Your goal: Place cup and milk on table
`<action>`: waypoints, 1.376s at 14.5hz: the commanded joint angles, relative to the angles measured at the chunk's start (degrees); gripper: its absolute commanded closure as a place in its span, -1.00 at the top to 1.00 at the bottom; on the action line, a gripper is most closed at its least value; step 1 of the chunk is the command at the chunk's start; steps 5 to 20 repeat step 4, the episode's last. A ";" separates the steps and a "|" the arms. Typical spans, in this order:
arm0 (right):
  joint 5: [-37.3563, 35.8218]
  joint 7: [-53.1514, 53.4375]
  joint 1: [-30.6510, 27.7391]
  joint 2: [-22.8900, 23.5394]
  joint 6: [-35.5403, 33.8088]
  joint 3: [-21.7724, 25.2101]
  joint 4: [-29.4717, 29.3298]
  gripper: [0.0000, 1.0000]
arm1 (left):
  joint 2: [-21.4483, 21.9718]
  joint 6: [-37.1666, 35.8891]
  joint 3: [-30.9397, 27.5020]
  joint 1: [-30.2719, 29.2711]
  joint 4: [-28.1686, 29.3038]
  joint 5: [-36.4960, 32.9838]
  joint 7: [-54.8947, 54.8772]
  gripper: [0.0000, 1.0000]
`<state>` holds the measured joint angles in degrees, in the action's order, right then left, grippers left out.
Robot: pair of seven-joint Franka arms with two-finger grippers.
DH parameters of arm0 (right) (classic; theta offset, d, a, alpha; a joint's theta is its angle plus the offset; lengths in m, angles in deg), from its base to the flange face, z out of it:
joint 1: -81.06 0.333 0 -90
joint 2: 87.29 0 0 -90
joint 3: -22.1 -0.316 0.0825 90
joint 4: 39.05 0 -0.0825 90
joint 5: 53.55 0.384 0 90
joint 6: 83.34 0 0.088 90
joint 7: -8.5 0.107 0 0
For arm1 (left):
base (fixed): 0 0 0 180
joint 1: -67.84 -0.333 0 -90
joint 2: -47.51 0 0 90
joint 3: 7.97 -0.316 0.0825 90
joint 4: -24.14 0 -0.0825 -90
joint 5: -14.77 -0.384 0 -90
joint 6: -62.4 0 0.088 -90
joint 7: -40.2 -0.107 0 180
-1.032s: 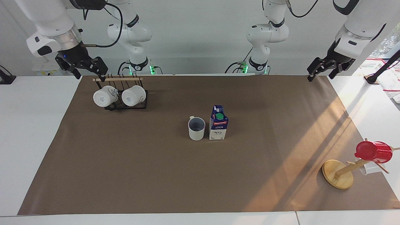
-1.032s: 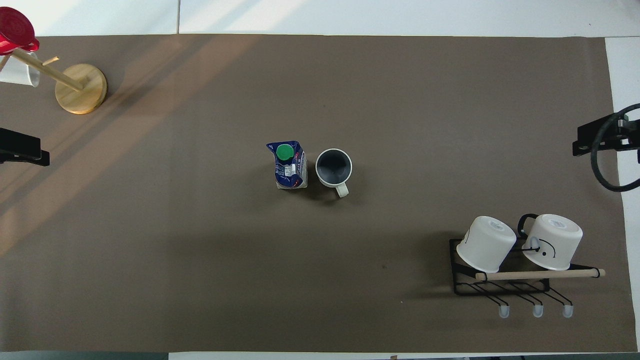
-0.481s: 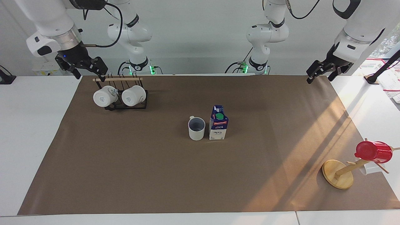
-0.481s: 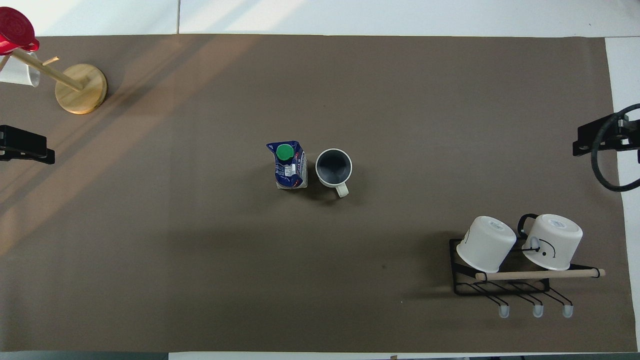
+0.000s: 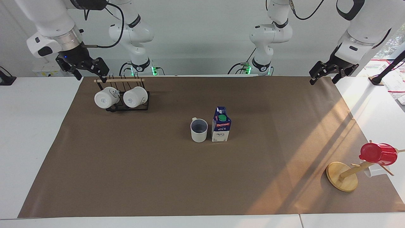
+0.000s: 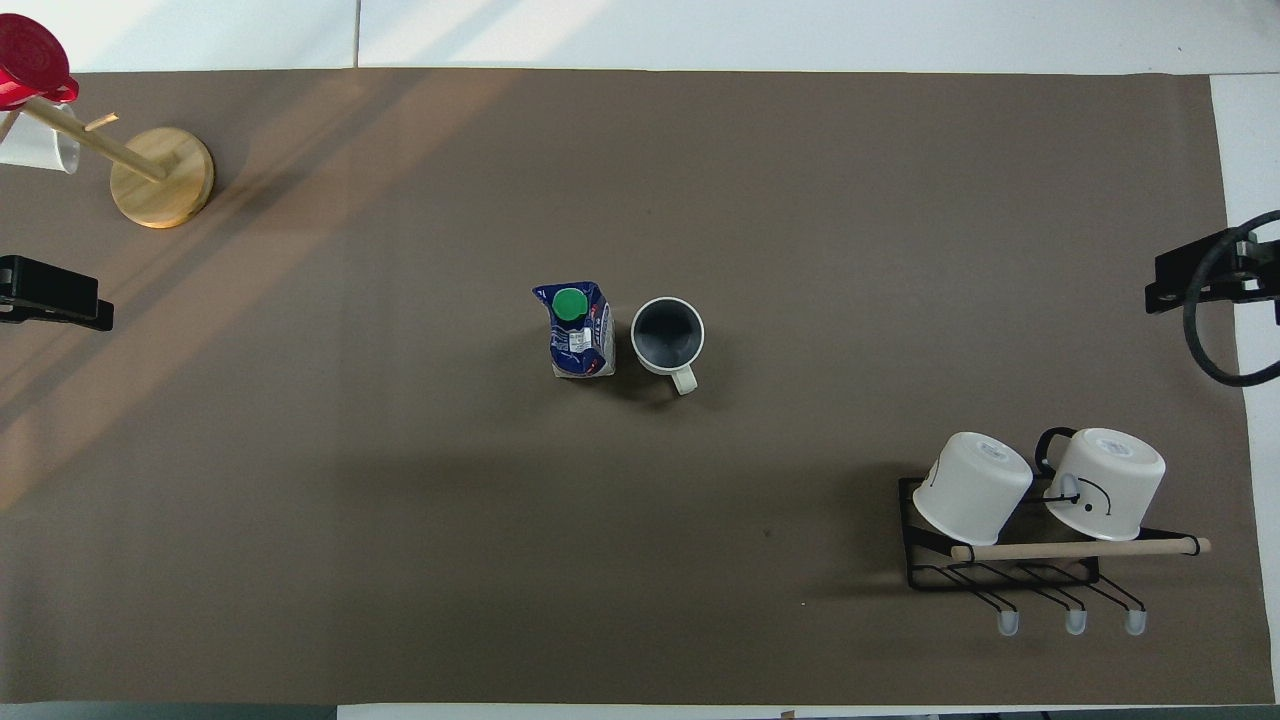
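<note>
Your cup and milk stand upright side by side at mid-surface. The cup is just beside the milk, toward the right arm's end, and neither has moved over the last second.

The only change is at the left gripper, which has drifted slightly at its own corner of the brown paper, well apart from the milk. Its fingers are spread and hold nothing. The right gripper has kept its place over the paper's edge toward the right arm's end, also well apart from the milk. It waits there with its fingers spread and empty. With both items set down and both arms drawn clear, the job looks finished, and the left arm's small shift reads as settling rather than a new reach.

The facing view shows you the lower part of both arms, the grippers raised off the surface, and the gap between their fingers. The overhead view shows only dark tips at its edges. In return it shows a thin strip of paper between the cup and the milk, and the cup's handle pointing back toward the robots.

The mug rack sits nearer the robots than the milk, toward the right arm's end. The wooden stand with the red cup sits farther from them than the milk, toward the left arm's end.
</note>
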<state>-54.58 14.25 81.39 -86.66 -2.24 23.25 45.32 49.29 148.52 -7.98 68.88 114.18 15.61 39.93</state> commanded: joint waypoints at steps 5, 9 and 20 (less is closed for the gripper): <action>0.59 -2.68 -0.69 -0.46 1.08 -0.09 1.15 1.00 | 0.16 0.02 0.18 -0.34 0.04 1.00 -0.61 1.00; 0.59 -2.68 -0.69 -0.46 1.08 -0.09 1.15 1.00 | 0.16 0.02 0.18 -0.34 0.04 1.00 -0.61 1.00; 0.59 -2.68 -0.69 -0.46 1.08 -0.09 1.15 1.00 | 0.16 0.02 0.18 -0.34 0.04 1.00 -0.61 1.00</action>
